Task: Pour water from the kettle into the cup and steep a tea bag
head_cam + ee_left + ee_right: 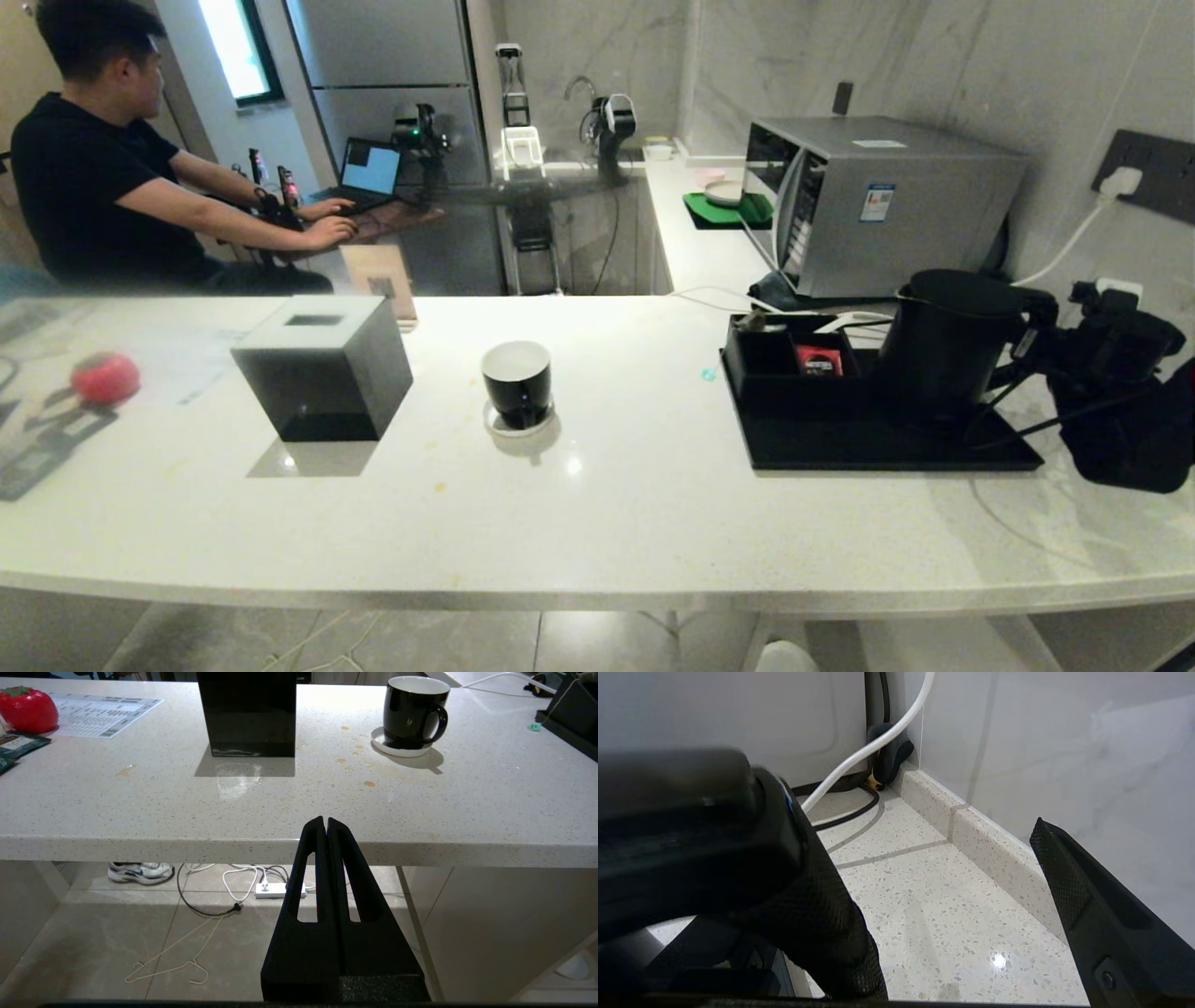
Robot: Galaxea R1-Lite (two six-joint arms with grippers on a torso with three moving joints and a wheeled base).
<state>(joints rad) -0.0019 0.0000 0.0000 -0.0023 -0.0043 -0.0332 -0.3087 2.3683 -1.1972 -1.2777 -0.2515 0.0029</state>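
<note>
1. Head view. The right claw [1044, 329] stands spread wide at the handle side of the kettle [945, 347], apparently lined up so the loop handle passes between its fingers; no grip has been made. The kettle sits on a black tray [840, 448], well clear of the cup [517, 383], which lies far off to the claw's left on a white coaster [495, 425], open side up and ready to receive water. A black tissue box [322, 366] stands further left still. Behind the surface [597, 523] a seated person [103, 168] works at a laptop.

2. Left wrist view. The left claw [325, 823] is clenched on nothing and is held level in front of the surface's front edge, evidently parked out of the way. The cup [413, 711] stands ahead of it and to one side, handle turned towards the right. A small green tag [533, 727], probably the tea bag's, lies beside the tray; the bag itself cannot be made out.

3. Right wrist view. One finger [1101, 914] stands well apart from the other, which lies against the kettle's dark handle [682, 826]; bare surface shows between.
</note>
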